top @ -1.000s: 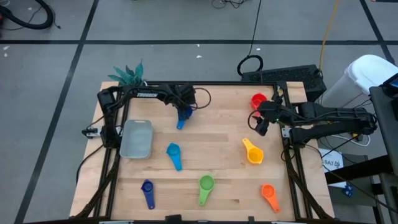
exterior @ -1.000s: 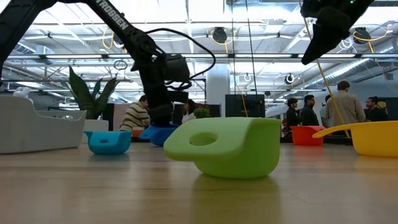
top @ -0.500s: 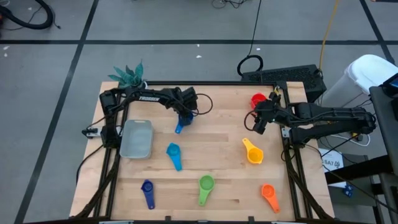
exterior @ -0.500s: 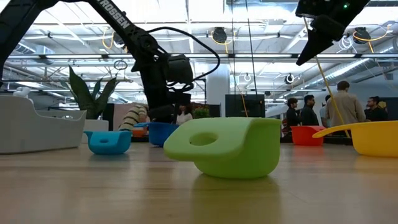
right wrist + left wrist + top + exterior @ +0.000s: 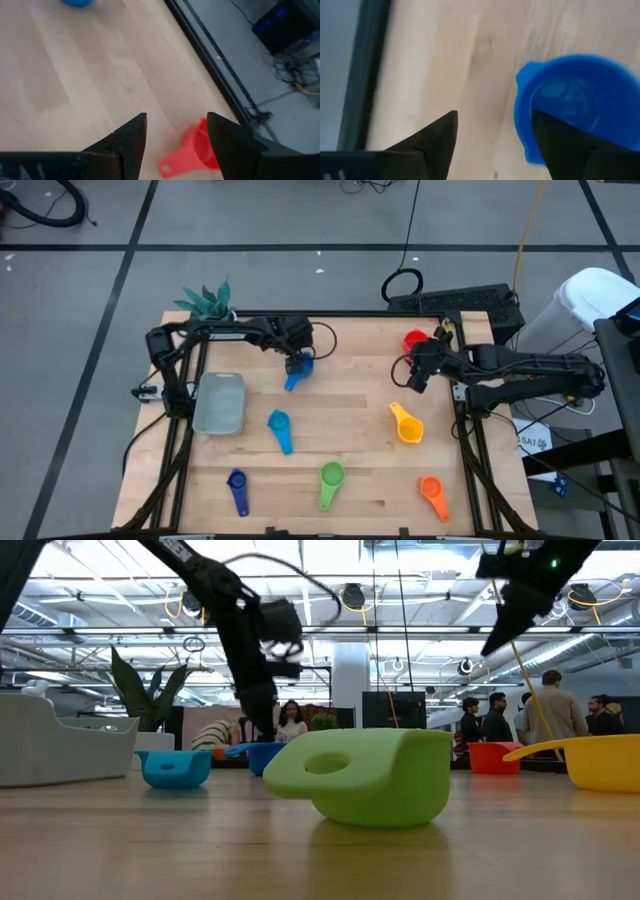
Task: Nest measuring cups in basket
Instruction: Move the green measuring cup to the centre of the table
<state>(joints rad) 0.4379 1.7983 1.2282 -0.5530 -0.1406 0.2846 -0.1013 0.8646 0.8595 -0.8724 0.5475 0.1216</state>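
The measuring cups lie apart on the wooden table: blue [image 5: 293, 377], light blue [image 5: 279, 429], dark blue [image 5: 237, 489], green [image 5: 331, 481], yellow [image 5: 405, 423], orange [image 5: 432, 496] and red [image 5: 414, 340]. The pale grey-blue basket [image 5: 220, 402] stands at the left with nothing in it. My left gripper [image 5: 299, 359] hovers open over the far middle. The blue cup [image 5: 575, 105] lies bowl up beside one finger, and bare wood shows between the fingertips [image 5: 492, 117]. My right gripper [image 5: 417, 379] hangs open near the red cup [image 5: 194, 150].
A black frame rail [image 5: 330, 315] runs along the table's far edge, with more rails down both sides. A green plant [image 5: 205, 300] stands at the far left corner. People stand in the room beyond the table [image 5: 545, 710]. Bare wood lies between the cups.
My left gripper has opened and let go of the blue cup. It has drawn up a little above the cup. The cup, which was tilted in the fingers, now sits on the table.
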